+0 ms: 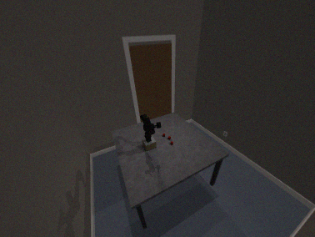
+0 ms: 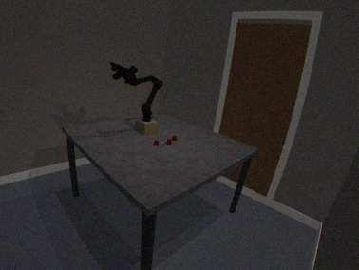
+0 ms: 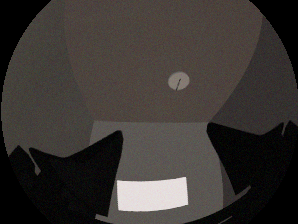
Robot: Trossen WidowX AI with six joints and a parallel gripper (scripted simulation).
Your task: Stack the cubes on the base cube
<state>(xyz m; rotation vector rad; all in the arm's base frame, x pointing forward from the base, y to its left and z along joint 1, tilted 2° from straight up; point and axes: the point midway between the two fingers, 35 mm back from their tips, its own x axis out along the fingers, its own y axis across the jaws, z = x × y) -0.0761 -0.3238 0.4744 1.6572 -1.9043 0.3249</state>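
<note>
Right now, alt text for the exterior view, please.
A black robot arm rises from a pale block on a grey table, its open gripper raised high, well away from three small red cubes lying apart on the tabletop. Behind stands a brown door in a pale frame.

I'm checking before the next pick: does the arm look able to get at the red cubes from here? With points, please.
Probably yes. The gripper (image 3: pixel 166 132) is open with nothing between its fingers, and nothing stands between the arm (image 2: pixel 153 97) and the red cubes (image 1: pixel 169 137) (image 2: pixel 169 141), though it must swing round and down.
</note>
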